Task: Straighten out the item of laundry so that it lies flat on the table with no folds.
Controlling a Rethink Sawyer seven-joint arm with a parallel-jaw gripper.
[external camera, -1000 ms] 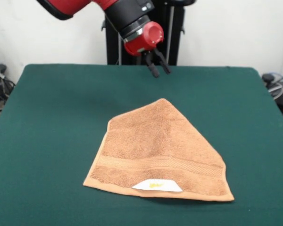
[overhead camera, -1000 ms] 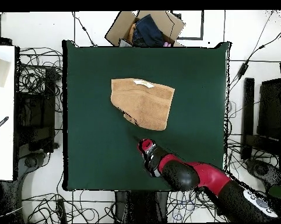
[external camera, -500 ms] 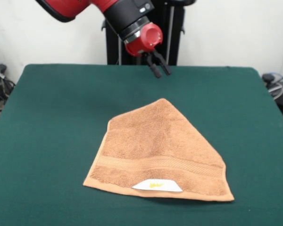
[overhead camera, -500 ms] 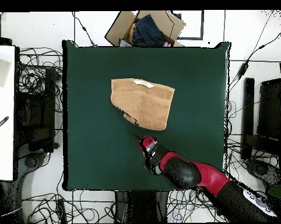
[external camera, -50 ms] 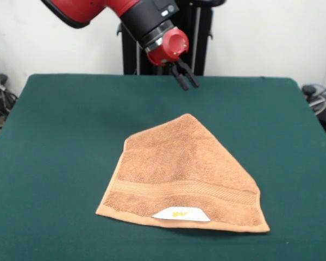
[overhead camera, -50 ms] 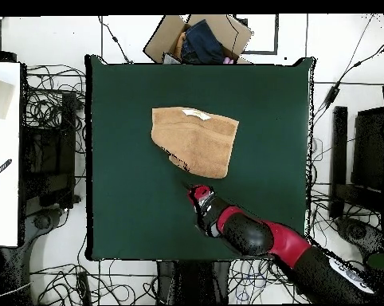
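Note:
The item of laundry (external camera, -50 ms: pixel 179 174) is an orange-tan towel lying on the dark green table (external camera, -50 ms: pixel 60 136). It is folded over itself, so its far side runs up to a point, and the woven band and white label (external camera, -50 ms: pixel 180 214) are at its near edge. My gripper (external camera, -50 ms: pixel 189 84) hangs above the table beyond that point, clear of the cloth, open with nothing between its black fingers. From overhead, the towel (overhead camera, -50 ms: pixel 195 139) lies near the middle of the table (overhead camera, -50 ms: pixel 123 199), and the gripper (overhead camera, -50 ms: pixel 189 190) is just below its lower edge.
A cardboard box (overhead camera, -50 ms: pixel 199 38) holding dark cloth sits off the table's top edge in the overhead view. Cables lie on the floor around the table. A white surface (overhead camera, -50 ms: pixel 2 151) stands to the left.
The gripper has drifted slightly to the right in the front view, staying above the table. The towel has not moved.

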